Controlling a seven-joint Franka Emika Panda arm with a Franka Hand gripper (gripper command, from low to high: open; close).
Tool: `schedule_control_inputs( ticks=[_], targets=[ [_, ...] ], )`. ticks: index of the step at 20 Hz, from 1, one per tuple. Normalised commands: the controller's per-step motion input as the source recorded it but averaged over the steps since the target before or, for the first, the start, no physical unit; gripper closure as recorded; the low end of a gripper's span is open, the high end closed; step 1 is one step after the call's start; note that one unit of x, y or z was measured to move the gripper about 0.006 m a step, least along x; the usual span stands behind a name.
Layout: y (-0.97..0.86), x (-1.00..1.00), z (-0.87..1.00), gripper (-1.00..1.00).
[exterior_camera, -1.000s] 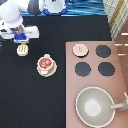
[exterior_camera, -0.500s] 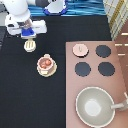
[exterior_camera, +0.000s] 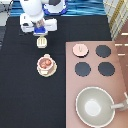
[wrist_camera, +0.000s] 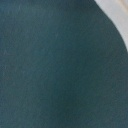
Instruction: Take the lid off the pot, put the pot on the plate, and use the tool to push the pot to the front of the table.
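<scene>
Black surface (exterior_camera: 30,95): it fills most of the exterior view, with a brown-pink stove panel (exterior_camera: 95,82) at that view's right.
Pot (exterior_camera: 45,63): pale pink, round, reddish-brown contents showing, uncovered; it sits on the plate (exterior_camera: 46,70), a cream-beige rim peeking out around it, left of the stove panel.
Lid (exterior_camera: 79,49): pale pink disc with a small centre knob, lying on the stove panel's far left burner spot, well apart from the pot.
Tool (exterior_camera: 42,42): cream-white, slotted head pointing toward the exterior view's bottom, hanging just under my pincer, between it and the pot.
My pincer (exterior_camera: 39,34): at the exterior view's top left, over the surface, far side of the pot; it appears to grip the tool's handle.
Hard to make out: the handle is hidden under my hand; my wrist view shows only dark blurred surface and a pale edge in one corner.
Cut off: the grey sink (exterior_camera: 95,106) at the near right.
</scene>
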Motion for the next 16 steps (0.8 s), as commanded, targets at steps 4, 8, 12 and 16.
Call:
schedule_control_inputs(
  ticks=[4,8,12,16],
  targets=[
    [0.04,-0.79,-0.67,1.00],
    [-0.13,-0.23,-0.63,1.00],
    [-0.03,0.43,-0.31,1.00],
    [0.00,0.94,-0.20,1.00]
  ],
)
